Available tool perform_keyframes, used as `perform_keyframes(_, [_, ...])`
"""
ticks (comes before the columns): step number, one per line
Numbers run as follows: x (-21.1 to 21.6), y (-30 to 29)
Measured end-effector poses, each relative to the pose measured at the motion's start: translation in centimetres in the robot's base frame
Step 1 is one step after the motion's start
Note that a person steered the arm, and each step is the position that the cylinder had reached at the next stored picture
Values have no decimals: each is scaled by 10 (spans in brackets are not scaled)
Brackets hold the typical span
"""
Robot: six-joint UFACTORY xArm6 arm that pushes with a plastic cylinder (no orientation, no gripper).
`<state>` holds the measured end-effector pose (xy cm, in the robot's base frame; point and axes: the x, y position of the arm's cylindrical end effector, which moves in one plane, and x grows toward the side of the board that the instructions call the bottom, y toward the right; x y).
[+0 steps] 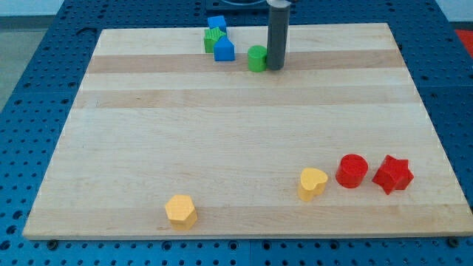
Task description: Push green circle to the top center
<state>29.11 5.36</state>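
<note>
The green circle [256, 58] sits near the view's top centre of the wooden board [244, 140]. My dark rod comes down from the view's top and my tip [275, 68] rests right against the green circle's right side, touching or almost touching it.
A blue block [216, 24], a second green block [213, 41] and another blue block [225, 49] cluster just left of the green circle. A yellow hexagon [181, 211], a yellow heart [312, 183], a red cylinder [352, 171] and a red star [392, 174] lie along the view's bottom.
</note>
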Motion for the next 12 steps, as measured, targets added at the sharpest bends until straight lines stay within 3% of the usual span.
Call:
perform_keyframes(1, [-15,0])
perform_keyframes(4, [49,-5])
perform_keyframes(6, [18,-3])
perform_keyframes(9, [51,-49])
perform_keyframes(12, [-20,-21])
